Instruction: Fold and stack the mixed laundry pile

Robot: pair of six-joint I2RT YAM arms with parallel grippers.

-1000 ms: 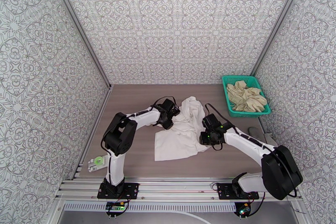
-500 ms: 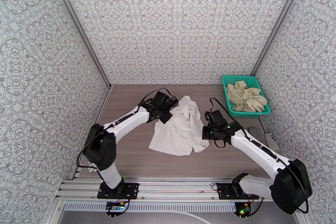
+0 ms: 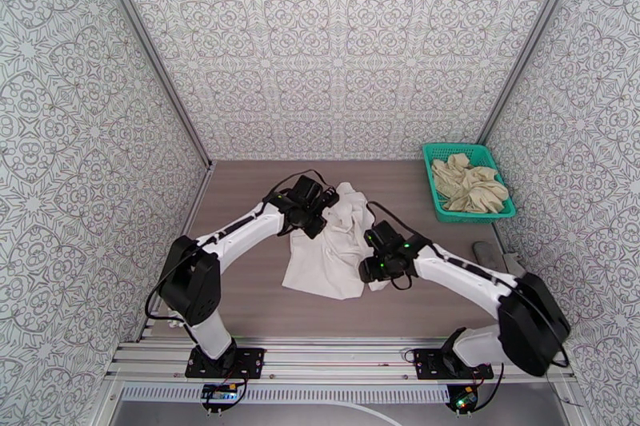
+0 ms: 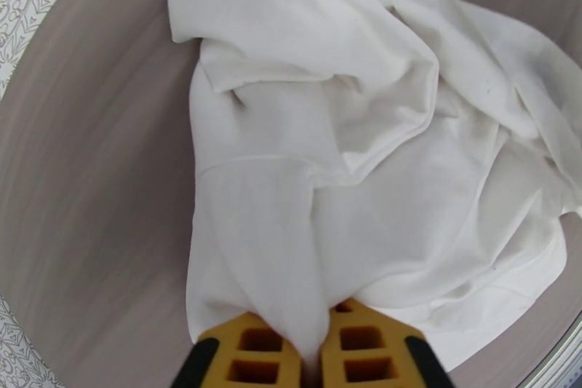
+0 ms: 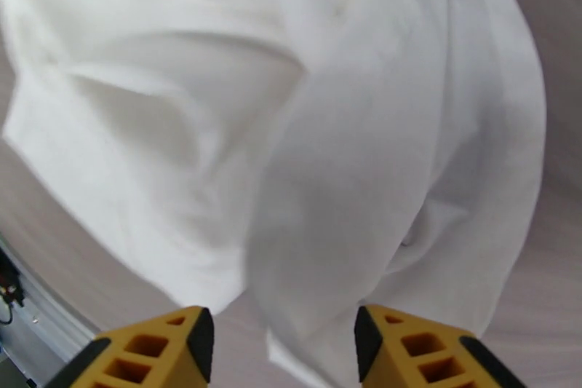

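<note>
A crumpled white T-shirt (image 3: 332,256) lies on the brown table, mid-centre. My left gripper (image 3: 322,218) sits at its far left corner; in the left wrist view the gripper (image 4: 316,353) is shut, with a fold of the T-shirt (image 4: 327,91) pinched between the yellow fingertips (image 4: 251,353). My right gripper (image 3: 364,272) hovers over the shirt's near right edge. Seen from the right wrist, this gripper (image 5: 280,349) is open, its fingers (image 5: 160,353) spread wide above the T-shirt (image 5: 218,91). The beige garment (image 3: 470,184) lies bunched in the teal basket (image 3: 438,154).
The teal basket stands at the far right against the patterned wall. A grey object (image 3: 488,252) lies by the table's right edge. Metal rails (image 3: 336,356) run along the near edge by the arm bases.
My right gripper has swung left onto the shirt's near right edge. The left gripper drew the shirt's corner toward the far left, and the cloth is now narrower and more bunched.
</note>
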